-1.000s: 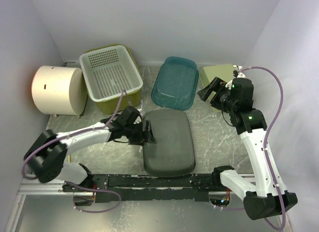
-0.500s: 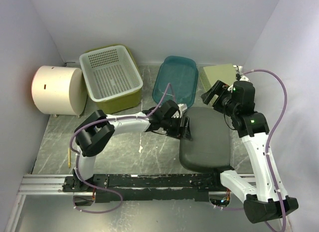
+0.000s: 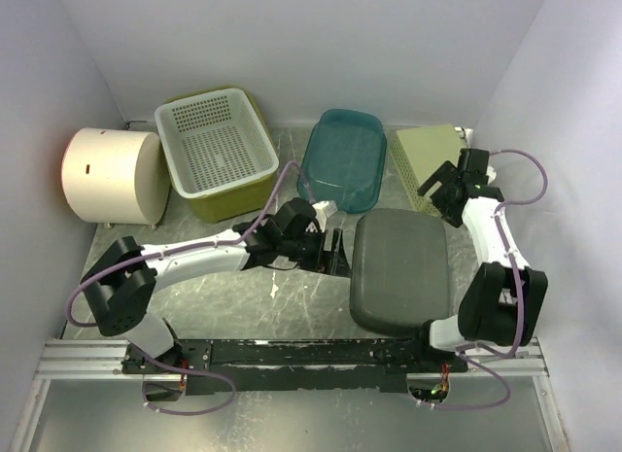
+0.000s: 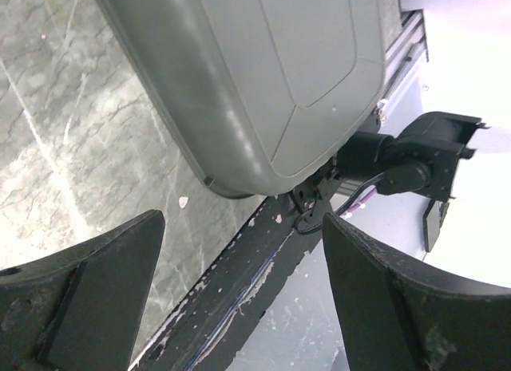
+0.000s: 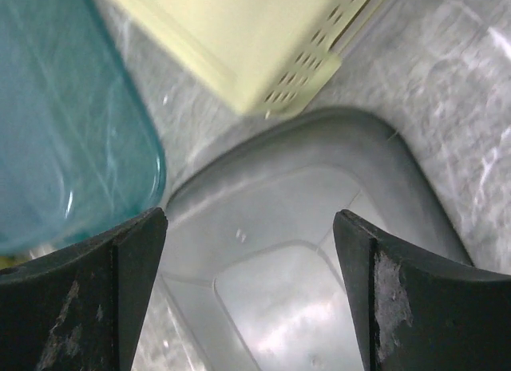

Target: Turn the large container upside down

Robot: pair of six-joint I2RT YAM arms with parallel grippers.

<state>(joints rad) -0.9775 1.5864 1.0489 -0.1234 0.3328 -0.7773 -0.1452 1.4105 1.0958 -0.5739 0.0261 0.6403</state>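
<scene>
Large grey container is found bottom-up, right of centre, near side. Left gripper is held wide open beside its left edge, right gripper wide open over its far edge. Nothing is gripped, likely because the flip looks done.

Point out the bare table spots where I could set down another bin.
Widest bare patch: the marble table between the left arm, the grey container and the front rail. A smaller one lies in front of the cream cylinder. The back row is crowded: white basket, teal container, pale yellow box.
</scene>
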